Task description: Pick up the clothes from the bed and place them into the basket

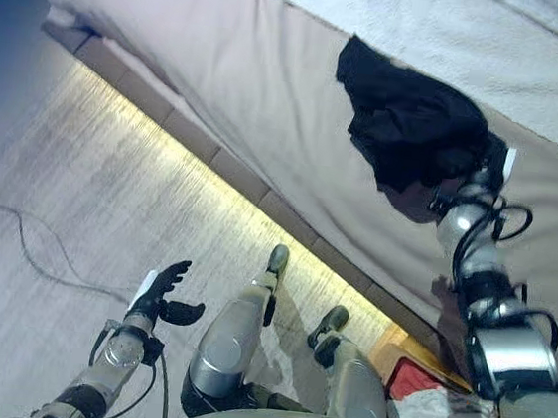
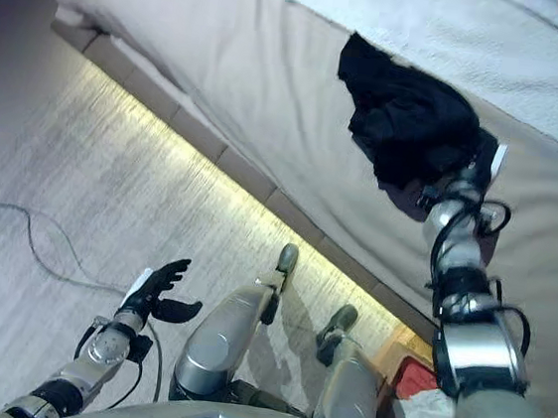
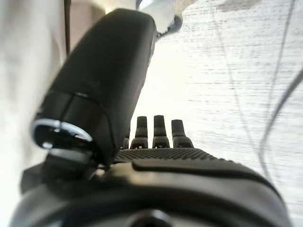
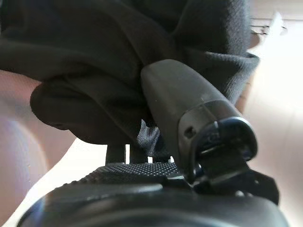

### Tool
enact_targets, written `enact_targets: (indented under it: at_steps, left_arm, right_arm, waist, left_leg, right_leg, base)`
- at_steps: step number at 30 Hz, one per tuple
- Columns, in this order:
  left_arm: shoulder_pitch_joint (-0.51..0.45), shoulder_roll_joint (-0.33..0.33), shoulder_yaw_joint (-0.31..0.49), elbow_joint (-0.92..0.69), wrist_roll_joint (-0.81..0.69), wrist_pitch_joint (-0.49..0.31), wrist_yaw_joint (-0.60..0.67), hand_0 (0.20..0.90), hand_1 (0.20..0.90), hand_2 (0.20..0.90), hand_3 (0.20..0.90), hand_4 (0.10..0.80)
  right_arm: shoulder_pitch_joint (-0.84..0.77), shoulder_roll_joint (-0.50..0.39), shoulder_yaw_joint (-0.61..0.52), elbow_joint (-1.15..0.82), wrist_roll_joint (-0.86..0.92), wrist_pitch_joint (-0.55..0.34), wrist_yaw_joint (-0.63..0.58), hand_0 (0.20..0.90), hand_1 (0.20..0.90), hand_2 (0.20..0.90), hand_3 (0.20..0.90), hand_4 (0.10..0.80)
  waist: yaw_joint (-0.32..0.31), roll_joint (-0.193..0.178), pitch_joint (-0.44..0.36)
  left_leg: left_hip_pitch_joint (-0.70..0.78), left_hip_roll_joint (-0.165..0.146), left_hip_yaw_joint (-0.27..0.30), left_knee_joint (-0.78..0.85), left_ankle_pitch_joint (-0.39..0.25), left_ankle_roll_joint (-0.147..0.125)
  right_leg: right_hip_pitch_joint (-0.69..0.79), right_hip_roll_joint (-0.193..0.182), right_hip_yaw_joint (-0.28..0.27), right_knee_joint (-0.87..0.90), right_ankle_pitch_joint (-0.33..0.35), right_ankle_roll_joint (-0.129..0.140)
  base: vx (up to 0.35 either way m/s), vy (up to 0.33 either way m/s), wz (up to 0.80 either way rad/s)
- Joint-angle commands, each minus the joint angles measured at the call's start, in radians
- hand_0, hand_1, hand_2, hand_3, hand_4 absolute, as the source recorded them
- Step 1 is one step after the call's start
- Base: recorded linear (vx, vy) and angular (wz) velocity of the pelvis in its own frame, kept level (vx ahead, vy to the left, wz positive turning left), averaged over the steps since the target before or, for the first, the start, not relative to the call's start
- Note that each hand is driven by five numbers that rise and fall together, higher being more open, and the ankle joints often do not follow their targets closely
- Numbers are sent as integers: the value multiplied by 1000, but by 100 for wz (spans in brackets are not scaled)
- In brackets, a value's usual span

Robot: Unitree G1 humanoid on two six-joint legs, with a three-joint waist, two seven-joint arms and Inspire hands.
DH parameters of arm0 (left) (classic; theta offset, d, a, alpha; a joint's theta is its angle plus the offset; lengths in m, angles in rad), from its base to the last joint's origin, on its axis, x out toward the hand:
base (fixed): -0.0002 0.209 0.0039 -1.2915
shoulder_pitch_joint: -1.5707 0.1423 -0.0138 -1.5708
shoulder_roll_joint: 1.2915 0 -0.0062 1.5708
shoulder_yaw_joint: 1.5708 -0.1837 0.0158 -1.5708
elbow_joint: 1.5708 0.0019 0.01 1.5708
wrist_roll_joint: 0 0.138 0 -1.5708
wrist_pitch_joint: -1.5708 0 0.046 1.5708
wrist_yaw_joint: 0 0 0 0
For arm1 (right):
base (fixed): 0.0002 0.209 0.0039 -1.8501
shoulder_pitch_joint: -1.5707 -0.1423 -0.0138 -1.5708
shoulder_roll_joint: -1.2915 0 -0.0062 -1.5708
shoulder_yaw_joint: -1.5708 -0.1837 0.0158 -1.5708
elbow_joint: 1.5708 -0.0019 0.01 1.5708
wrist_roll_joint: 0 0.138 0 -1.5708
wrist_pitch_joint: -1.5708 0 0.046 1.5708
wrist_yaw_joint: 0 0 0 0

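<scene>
A crumpled black garment (image 1: 408,123) is held up in my right hand above the pale bed (image 1: 225,54). My right hand (image 1: 492,157) reaches up into the garment's lower right corner. In the right wrist view its thumb (image 4: 189,109) presses a fold of the black cloth (image 4: 94,56) against the palm, and the fingers are buried in the fabric. My left hand (image 1: 162,295) hangs low over the floor at the lower left, fingers (image 3: 158,130) straight and holding nothing.
The bed's base (image 1: 214,157) runs diagonally with a lit strip beneath it. At the lower right stands an orange-edged container (image 1: 412,368) with red and white things in it. Pale wood floor (image 1: 82,178) spreads to the left.
</scene>
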Motion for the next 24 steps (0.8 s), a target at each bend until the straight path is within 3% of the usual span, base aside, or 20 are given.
enact_targets:
  at_steps: [1, 4, 9, 18, 19, 22, 24]
  left_arm:
    - [46, -43, 9, 31, 39, -38, 40, 900, 900, 900, 900, 800]
    - [54, -58, 25, 38, 54, -34, 34, 900, 900, 900, 900, 800]
    - [46, -65, 32, 43, 81, -22, 30, 900, 900, 900, 900, 800]
    - [14, -94, 46, 80, 113, 15, 8, 900, 900, 900, 900, 800]
    - [14, -98, 46, 85, 121, 12, -1, 900, 900, 900, 900, 800]
    - [48, -121, 43, 95, 106, -9, 8, 900, 900, 900, 900, 800]
    - [60, -128, 29, 107, 88, -43, 16, 900, 900, 900, 900, 800]
  right_arm:
    - [108, -34, -56, -181, -22, -197, -14, 300, 300, 300, 200, 100]
    - [252, -2, -110, -311, -38, -251, 36, 300, 300, 300, 200, 100]
    - [329, 21, -175, -474, -79, -267, 32, 300, 300, 300, 200, 100]
    - [411, 25, -256, -665, -162, -308, -52, 300, 300, 300, 200, 100]
    - [414, 22, -261, -669, -175, -308, -75, 300, 300, 300, 200, 100]
    - [409, 16, -257, -679, -161, -296, -86, 300, 300, 300, 200, 100]
    - [393, 30, -244, -669, -164, -299, -153, 300, 300, 300, 200, 100]
  waist:
    - [-90, -10, -182]
    - [-144, -8, -237]
    - [-198, -8, -281]
    - [-270, -26, -312]
    - [-269, -30, -312]
    - [-230, -35, -313]
    - [-207, -21, -315]
  left_leg:
    - [78, 68, -42, -43, -20, 24]
    - [147, 75, -6, -104, -14, 26]
    - [205, 81, 20, -150, -14, 29]
    - [239, 104, 51, -62, -50, 9]
    - [229, 101, 37, -32, -60, 6]
    - [201, 12, -179, 20, -104, 46]
    - [209, -30, -278, -27, -95, 75]
  right_leg:
    - [87, 69, -6, -152, 161, -15]
    - [120, 83, 29, -209, 190, -6]
    - [146, 104, 70, -242, 203, -3]
    - [180, 114, 119, -252, 202, -17]
    - [181, 111, 125, -252, 204, -19]
    - [181, 108, 210, -259, 223, -9]
    - [167, 116, 275, -256, 230, 2]
  base:
    - [-5, -30, -36]
    - [-8, -46, -38]
    - [-40, -61, -23]
    - [-60, -22, -21]
    - [-19, 20, -23]
    - [5, 84, -47]
    - [-75, 128, -135]
